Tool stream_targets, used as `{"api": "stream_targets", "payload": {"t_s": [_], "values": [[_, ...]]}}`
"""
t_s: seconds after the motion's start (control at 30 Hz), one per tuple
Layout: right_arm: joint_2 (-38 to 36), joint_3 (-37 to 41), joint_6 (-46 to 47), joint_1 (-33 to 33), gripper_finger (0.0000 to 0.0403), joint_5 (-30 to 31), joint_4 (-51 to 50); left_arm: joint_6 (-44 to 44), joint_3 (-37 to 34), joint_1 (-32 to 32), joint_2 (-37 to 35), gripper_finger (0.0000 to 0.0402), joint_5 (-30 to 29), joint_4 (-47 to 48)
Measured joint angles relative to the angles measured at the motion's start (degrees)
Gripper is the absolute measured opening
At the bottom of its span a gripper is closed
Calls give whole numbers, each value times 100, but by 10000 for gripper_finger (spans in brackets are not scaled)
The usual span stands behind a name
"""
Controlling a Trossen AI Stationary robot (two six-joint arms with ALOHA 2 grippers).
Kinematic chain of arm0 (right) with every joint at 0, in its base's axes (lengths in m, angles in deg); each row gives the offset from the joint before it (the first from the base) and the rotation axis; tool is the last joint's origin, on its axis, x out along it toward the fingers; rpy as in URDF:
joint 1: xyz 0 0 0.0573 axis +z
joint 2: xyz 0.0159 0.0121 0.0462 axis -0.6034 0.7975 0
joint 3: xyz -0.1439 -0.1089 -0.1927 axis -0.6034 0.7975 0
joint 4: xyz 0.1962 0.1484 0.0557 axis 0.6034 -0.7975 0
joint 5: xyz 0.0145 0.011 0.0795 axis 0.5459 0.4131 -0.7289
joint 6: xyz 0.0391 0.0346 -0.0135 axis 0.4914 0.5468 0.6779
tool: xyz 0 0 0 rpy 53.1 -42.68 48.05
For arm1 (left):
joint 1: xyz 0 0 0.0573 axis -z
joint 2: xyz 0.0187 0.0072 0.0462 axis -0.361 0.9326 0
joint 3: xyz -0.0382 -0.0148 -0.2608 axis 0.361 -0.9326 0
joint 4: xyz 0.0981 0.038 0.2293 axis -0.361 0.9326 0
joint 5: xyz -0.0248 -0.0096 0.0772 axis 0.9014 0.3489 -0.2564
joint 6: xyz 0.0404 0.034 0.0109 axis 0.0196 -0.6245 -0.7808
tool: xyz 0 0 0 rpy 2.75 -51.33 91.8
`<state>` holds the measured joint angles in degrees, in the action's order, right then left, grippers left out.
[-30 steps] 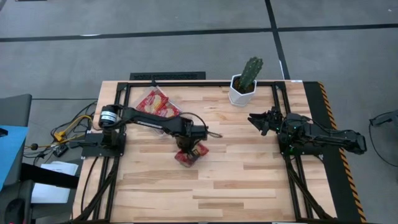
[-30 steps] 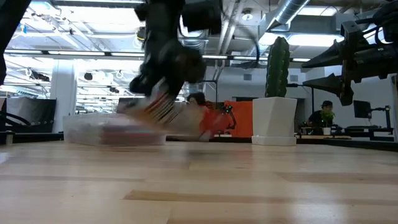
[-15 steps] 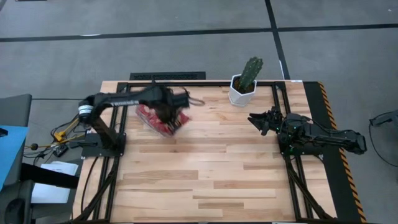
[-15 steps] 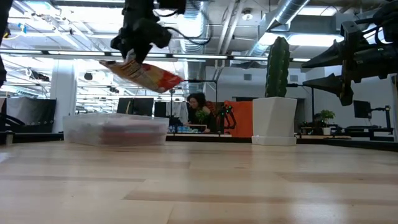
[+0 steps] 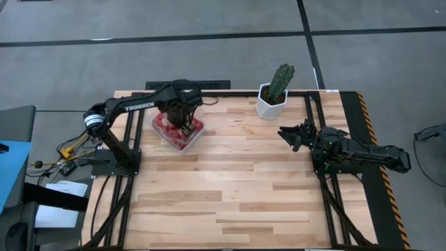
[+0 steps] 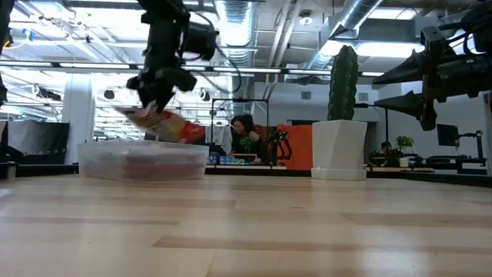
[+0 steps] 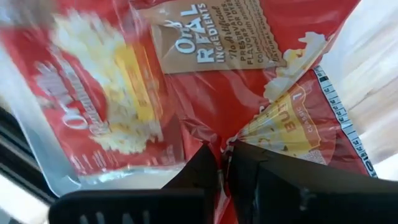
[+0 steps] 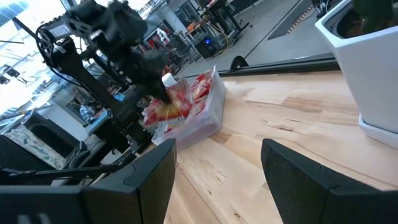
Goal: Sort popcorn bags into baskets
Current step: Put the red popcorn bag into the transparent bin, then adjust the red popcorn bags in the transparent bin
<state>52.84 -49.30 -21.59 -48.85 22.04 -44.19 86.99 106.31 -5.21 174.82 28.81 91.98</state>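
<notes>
My left gripper (image 5: pixel 182 118) hovers over the clear tray (image 5: pixel 196 139) at the table's far left, shut on a red popcorn bag (image 6: pixel 163 125). The tray (image 6: pixel 142 161) rests on the table, with other red packets (image 5: pixel 167 132) lying flat inside it. In the left wrist view the fingers (image 7: pixel 225 155) close on red foil, and packet fronts (image 7: pixel 106 106) fill the picture behind them. My right gripper (image 5: pixel 287 134) waits open at the table's right side, above the wood and touching nothing. My left gripper pinches the popcorn bag between both fingers, and the red foil (image 7: pixel 252 127) puckers toward the fingertips. The fingers come from above, pointing down. The bag hangs tilted below them, its low end (image 6: pixel 188 137) at the tray's rim; whether it touches the tray cannot be told.
A white faceted pot with a green cactus (image 5: pixel 274 97) stands at the far edge, between the arms. Bare wood (image 5: pixel 230 195) stretches across the table's middle and near side. People and desks show in the room beyond the table (image 6: pixel 244 138).
My left gripper has carried the bag from the table's middle up and toward the far left, and now holds it lower, just above the tray. The bag has gone from close to the wood to hanging clear over the tray. It stayed shut throughout.
</notes>
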Motion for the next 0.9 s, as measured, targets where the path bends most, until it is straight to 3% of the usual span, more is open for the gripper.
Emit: {"api": "stream_targets", "payload": {"t_s": [0.3, 0.63, 0.77, 0.83, 0.9], "values": [[0, 0, -2, -1, 260, 0, 0, -320, -695, -3, -2, 24, -49, -677], [-1, 0, -4, 0, 260, 111, 1, -768, -290, -86, -4, 176, -164, -780], [-1, 0, -4, -1, 260, 113, 2, -673, 168, -226, -4, 220, -938, -496], [0, 0, -4, -1, 260, 114, 2, -666, 296, -329, -4, 228, -1416, -447], [1, 0, -4, -1, 260, 114, 2, -726, 336, -511, -31, 228, -1489, -643]]}}
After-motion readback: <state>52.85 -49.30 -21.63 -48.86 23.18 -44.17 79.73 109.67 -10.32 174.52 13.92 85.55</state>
